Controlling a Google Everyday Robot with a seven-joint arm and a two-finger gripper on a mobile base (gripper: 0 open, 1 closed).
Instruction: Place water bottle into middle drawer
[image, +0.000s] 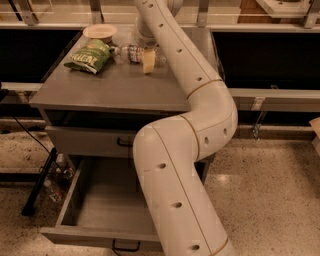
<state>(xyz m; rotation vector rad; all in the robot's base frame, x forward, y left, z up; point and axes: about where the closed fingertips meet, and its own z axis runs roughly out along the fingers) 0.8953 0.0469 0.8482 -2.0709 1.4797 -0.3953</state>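
At the foot of the cabinet (80, 140) the middle drawer (102, 202) stands pulled out. The white arm (175, 170) rises in front of the cabinet and bends over its top surface (115, 87). Toward the cabinet's back a green snack bag (90, 56) lies at the left. Beside it the water bottle (129, 53) lies on its side, with the gripper (145, 59) down at it; whether it grasps the bottle I cannot tell. A bowl (100, 32) sits at the cabinet's rear edge.

The arm (200, 95) hides most of the hand (146, 56) at the water bottle (129, 53).
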